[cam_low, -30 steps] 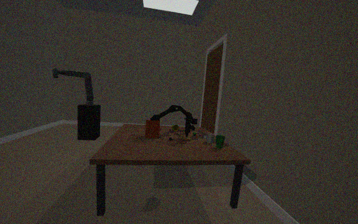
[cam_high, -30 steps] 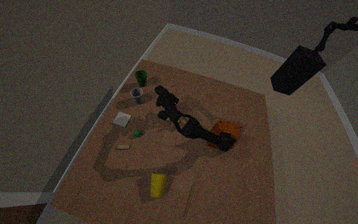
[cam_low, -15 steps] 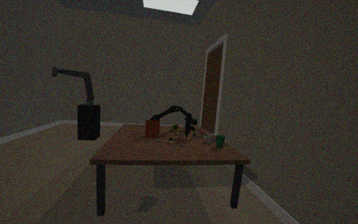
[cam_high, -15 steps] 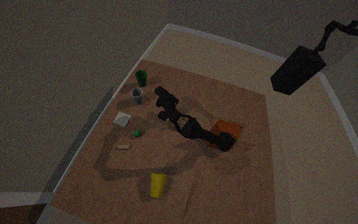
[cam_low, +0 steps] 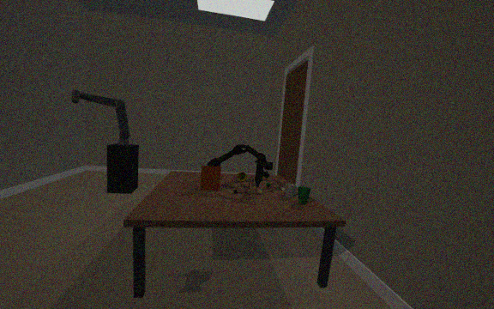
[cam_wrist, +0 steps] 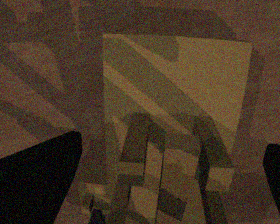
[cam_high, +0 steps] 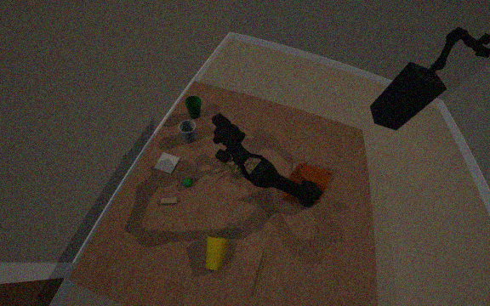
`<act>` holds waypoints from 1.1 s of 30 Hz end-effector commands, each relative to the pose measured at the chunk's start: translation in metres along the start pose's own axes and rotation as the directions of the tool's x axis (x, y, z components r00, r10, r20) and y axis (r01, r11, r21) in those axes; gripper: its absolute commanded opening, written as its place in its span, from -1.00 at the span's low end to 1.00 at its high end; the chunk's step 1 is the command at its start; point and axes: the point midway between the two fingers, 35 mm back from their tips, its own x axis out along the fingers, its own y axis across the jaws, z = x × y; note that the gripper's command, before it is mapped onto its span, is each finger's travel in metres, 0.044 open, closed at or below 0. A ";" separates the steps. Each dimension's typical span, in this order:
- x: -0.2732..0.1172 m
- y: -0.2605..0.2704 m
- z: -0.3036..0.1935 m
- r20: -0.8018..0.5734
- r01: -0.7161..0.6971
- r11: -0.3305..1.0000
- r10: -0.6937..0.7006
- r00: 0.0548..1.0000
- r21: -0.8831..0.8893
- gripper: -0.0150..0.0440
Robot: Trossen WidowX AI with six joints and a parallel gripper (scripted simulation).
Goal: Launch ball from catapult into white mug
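Catapult (cam_high: 237, 171) (cam_wrist: 211, 85) apart from the white mug (cam_high: 188, 133) (cam_low: 290, 190); looks stiff, light enough to skid, so best grasped low on its frame. Gripper (cam_high: 223, 155) (cam_low: 258, 182) (cam_wrist: 175, 148) spread wide above, holding nothing. Green ball (cam_high: 187, 183) (cam_low: 268, 184), probably the shot, lying mugward of the catapult; likely light, prone to roll: pinch across its middle.

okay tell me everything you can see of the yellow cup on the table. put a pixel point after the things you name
The yellow cup (cam_high: 216, 253) is plain bright yellow, with a smooth, solid-looking surface; its material can't be told. In the top view it tapers from a wider end to a narrower one. It sits on the brown wooden-looking table (cam_high: 313, 255) (cam_low: 230, 210), well apart from the green ball (cam_high: 187, 183), and nothing appears to touch it but the tabletop. Its contents can't be made out.
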 end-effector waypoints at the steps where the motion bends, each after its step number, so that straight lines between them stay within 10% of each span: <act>1: -0.067 -0.002 0.001 0.023 0.006 1.000 -0.005 1.000 -0.005 1.00; 18: -0.127 -0.006 0.004 0.068 0.010 1.000 -0.009 0.998 -0.004 1.00; 23: -0.091 -0.026 -0.015 0.049 0.007 1.000 -0.005 0.999 -0.030 0.56; 33: -0.046 -0.068 -0.092 0.036 0.013 0.992 -0.008 0.999 -0.128 0.53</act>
